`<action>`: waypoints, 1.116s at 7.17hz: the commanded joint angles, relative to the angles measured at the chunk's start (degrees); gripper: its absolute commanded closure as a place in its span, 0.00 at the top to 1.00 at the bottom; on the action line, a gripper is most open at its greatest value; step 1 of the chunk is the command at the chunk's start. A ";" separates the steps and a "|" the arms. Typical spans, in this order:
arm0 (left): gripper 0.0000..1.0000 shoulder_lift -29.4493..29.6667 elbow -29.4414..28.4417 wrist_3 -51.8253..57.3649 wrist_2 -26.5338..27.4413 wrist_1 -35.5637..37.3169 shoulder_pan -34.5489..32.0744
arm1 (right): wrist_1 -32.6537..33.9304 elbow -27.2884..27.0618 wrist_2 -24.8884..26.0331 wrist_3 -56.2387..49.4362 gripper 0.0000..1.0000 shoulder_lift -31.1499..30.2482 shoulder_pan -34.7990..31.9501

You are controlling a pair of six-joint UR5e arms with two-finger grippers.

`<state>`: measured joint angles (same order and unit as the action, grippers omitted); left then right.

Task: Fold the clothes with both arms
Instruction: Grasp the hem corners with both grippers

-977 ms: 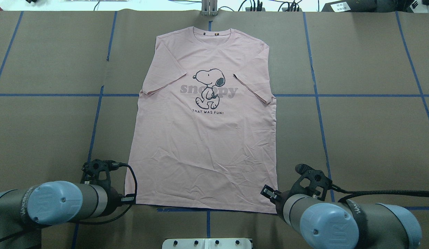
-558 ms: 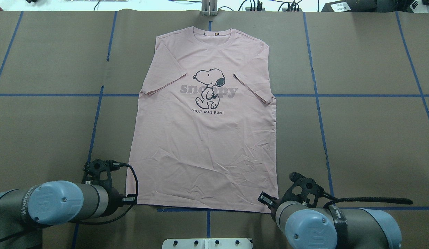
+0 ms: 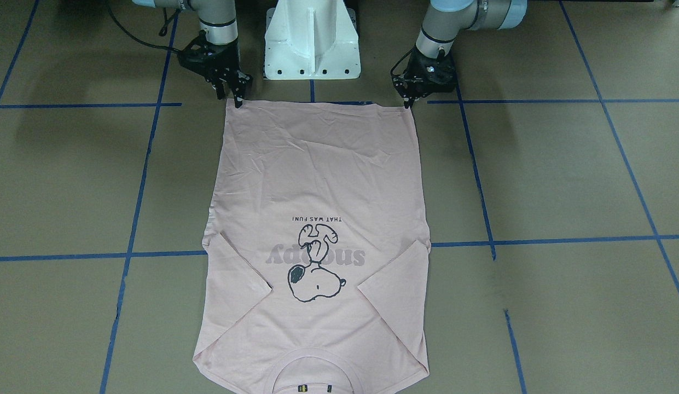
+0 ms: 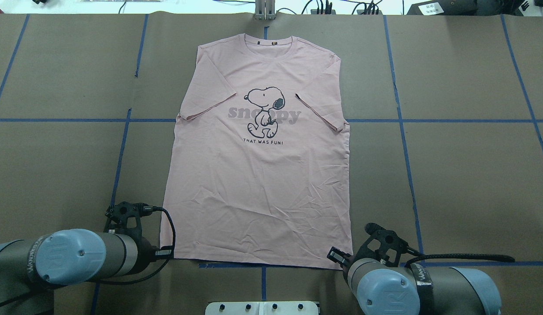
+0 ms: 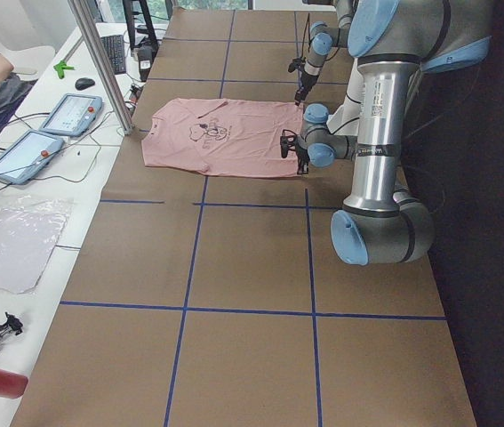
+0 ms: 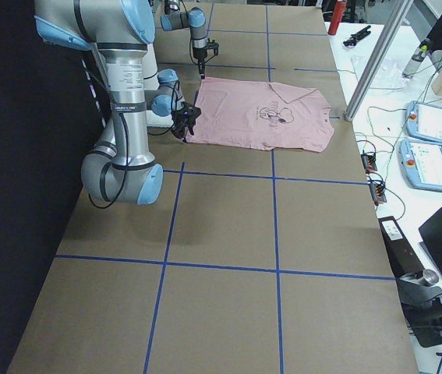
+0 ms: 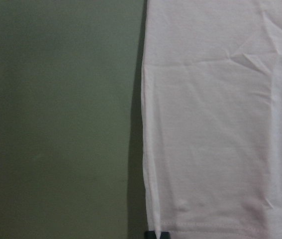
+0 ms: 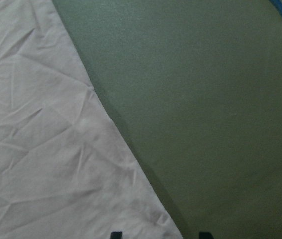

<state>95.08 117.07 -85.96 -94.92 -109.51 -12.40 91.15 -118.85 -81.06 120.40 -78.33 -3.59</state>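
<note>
Pink and folded in at the sleeves, the T-shirt lay flat between our arms, a hem corner at each: our right gripper stood spread astride its corner, our left gripper we could not tell, every other fold remaining.

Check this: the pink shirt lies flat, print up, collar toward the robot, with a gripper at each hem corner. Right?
No: the overhead view shows the collar pointing away from the robot. Otherwise right: the shirt lies flat, print up, the left gripper and right gripper at its hem corners.
</note>
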 commanded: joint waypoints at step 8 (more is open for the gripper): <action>0.00 -0.25 0.62 -0.26 0.53 -0.09 0.01 | 0.08 0.82 1.87 2.91 0.00 1.07 2.00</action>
<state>94.84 117.58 -86.17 -94.43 -109.60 -12.39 91.22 -118.00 -79.46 123.00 -77.61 -1.76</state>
